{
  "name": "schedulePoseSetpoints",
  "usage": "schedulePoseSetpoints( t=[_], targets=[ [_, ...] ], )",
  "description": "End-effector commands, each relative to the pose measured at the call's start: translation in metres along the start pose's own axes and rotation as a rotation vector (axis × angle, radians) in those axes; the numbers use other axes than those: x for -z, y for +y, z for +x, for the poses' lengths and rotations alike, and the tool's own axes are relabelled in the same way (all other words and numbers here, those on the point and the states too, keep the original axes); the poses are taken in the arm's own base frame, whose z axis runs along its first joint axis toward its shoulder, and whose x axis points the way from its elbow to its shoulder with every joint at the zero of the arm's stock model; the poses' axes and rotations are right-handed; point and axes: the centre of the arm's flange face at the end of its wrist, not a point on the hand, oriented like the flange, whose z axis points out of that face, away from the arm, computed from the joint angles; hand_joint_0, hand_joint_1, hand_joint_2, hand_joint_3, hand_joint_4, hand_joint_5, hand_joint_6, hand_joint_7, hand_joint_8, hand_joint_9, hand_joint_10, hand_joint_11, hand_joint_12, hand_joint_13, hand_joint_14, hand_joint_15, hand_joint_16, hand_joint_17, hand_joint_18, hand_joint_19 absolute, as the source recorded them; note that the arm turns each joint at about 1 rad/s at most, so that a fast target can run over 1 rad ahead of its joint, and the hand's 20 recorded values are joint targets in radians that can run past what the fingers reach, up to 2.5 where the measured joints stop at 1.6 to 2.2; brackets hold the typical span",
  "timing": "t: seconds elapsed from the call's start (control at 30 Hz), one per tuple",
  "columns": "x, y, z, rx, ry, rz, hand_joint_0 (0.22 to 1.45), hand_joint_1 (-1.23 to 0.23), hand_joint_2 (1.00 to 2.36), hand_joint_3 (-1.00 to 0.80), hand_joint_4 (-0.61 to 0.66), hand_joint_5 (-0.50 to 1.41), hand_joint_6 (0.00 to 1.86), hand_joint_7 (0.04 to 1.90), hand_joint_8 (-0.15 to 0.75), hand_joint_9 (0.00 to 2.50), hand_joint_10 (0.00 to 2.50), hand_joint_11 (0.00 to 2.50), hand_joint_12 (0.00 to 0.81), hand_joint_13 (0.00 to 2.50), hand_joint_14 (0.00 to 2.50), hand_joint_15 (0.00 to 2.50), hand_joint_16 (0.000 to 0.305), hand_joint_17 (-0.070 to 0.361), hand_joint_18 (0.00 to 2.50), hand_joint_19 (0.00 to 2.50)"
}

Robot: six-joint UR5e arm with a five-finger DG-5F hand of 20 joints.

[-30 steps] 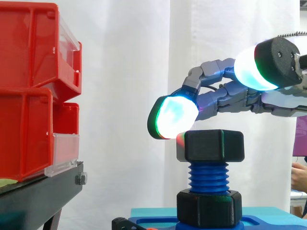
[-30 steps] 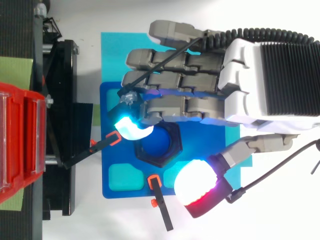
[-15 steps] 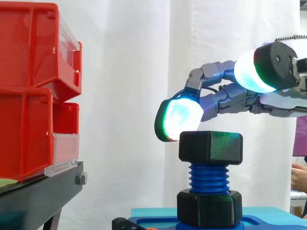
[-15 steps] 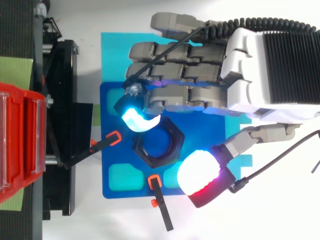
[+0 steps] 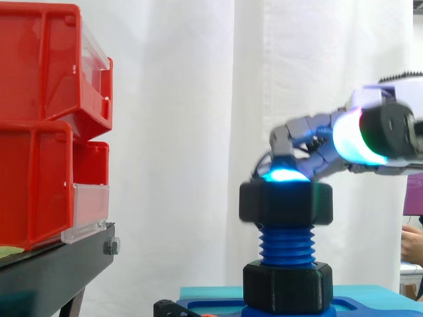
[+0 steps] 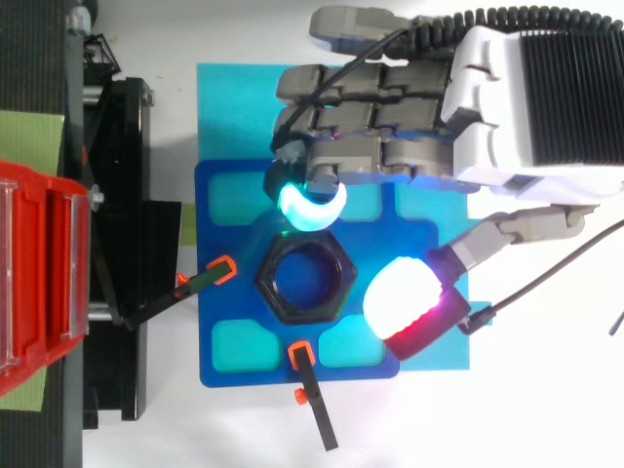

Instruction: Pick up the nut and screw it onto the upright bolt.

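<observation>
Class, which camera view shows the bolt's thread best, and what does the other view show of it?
The side view: on the bolt, the blue thread is bare between the upper nut and the base nut. The top view looks straight down, hiding the thread; a dark blue end shows inside the nut's hole.

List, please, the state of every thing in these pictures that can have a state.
nut: on top of the bolt, level, with bare thread below it.
bolt: upright on the blue plate.
lower nut: at the bolt's foot.
robot hand: beside the nut; I cannot tell whether it grips it.
red bins: stacked on the black stand.
</observation>
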Motion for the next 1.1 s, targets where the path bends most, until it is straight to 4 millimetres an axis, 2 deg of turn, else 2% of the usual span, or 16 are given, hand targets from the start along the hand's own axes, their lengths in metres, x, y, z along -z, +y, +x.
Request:
schedulePoseSetpoints(
  t=[0.0,0.17,0.4,0.5,0.77,1.07],
  targets=[
    [0.004,-0.005,0.000,0.007,0.023,0.003,0.52,-0.20,1.00,-0.50,0.19,-0.03,0.50,1.43,0.235,0.67,0.00,0.00,0.222,0.56,0.00,0.00,0.019,0.042,0.20,0.00],
    [0.001,-0.006,-0.008,0.008,0.019,-0.010,0.52,-0.19,1.00,-0.50,0.18,0.00,0.50,1.43,0.239,0.77,0.00,0.00,0.216,0.61,0.00,0.00,0.017,0.039,0.23,0.00],
    [-0.008,-0.004,-0.033,0.008,0.032,-0.044,0.52,-0.17,1.00,-0.50,0.22,-0.05,0.50,1.23,0.236,0.77,0.00,0.00,0.217,0.61,0.00,0.00,0.017,0.039,0.24,0.00],
    [-0.008,-0.006,-0.037,0.008,0.041,-0.045,0.52,-0.17,1.00,-0.50,0.24,-0.07,0.50,1.16,0.234,0.76,0.00,0.00,0.220,0.61,0.00,0.00,0.018,0.040,0.24,0.00],
    [-0.017,-0.004,-0.058,0.013,0.007,-0.090,0.51,-0.16,1.00,-0.50,0.23,-0.11,0.50,0.98,0.228,0.72,0.00,0.00,0.232,0.60,0.00,0.00,0.020,0.044,0.23,0.00],
    [-0.020,-0.007,-0.064,0.020,-0.034,-0.112,0.50,-0.16,1.00,-0.50,0.17,-0.13,0.50,0.78,0.216,0.70,0.00,0.00,0.239,0.58,0.00,0.00,0.022,0.049,0.22,0.00]
  ],
)
